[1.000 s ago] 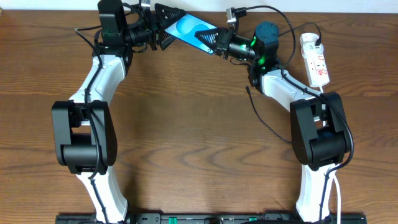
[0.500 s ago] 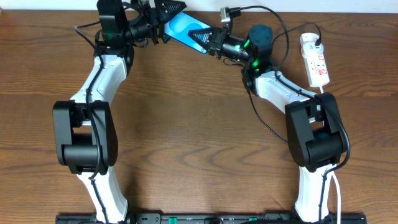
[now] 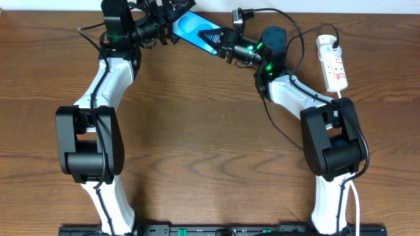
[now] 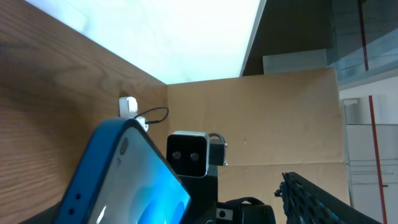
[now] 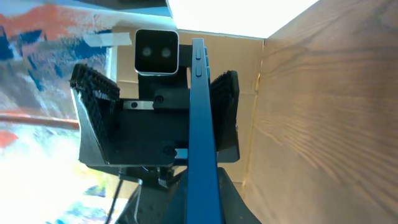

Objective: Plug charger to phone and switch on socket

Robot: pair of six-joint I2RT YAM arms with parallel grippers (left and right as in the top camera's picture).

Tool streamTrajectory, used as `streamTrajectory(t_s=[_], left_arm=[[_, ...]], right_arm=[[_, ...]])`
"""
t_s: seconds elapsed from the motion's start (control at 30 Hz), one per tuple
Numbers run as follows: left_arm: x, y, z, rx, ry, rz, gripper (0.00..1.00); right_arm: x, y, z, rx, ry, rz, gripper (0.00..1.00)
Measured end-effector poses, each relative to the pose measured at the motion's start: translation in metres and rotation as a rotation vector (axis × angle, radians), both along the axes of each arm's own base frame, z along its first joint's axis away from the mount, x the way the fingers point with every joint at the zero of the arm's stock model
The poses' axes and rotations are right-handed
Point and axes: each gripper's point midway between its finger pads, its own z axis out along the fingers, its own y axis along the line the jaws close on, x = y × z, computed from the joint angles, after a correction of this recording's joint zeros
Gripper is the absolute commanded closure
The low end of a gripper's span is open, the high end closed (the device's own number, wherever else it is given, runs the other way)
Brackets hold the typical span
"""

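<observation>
Right, the phone [image 3: 193, 27] is up off the table [image 3: 197, 144] — well away from the socket [image 3: 333, 62], over on the left arm's side of it, its bright blue screen tilted upward. The right fingers [image 3: 226, 51] are clamped on the end of the phone nearer the socket, the short edge with the small white text. At the end farther from the socket the left fingers [image 5: 94, 93] stand wide apart, one on each side of the phone. There's a clear gap between one finger and the blue case; whether the other touches it I cannot tell. The socket lies flat on the table, red switch markings facing up. The charger [image 3: 274, 121] — its thin black cable — trails over the wood on that same side of the socket, beside the right arm; its tip I cannot make out
</observation>
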Motion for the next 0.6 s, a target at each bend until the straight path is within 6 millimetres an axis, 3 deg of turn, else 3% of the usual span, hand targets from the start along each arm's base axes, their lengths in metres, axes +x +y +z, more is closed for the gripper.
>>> streamTrajectory(t_s=[0.6], left_arm=[[0.0048, -0.0053, -0.0002, 0.003, -0.002, 0.034, 0.23]], right_arm=[[0.0029, -0.003, 0.0002, 0.03, 0.079, -0.006, 0.99]])
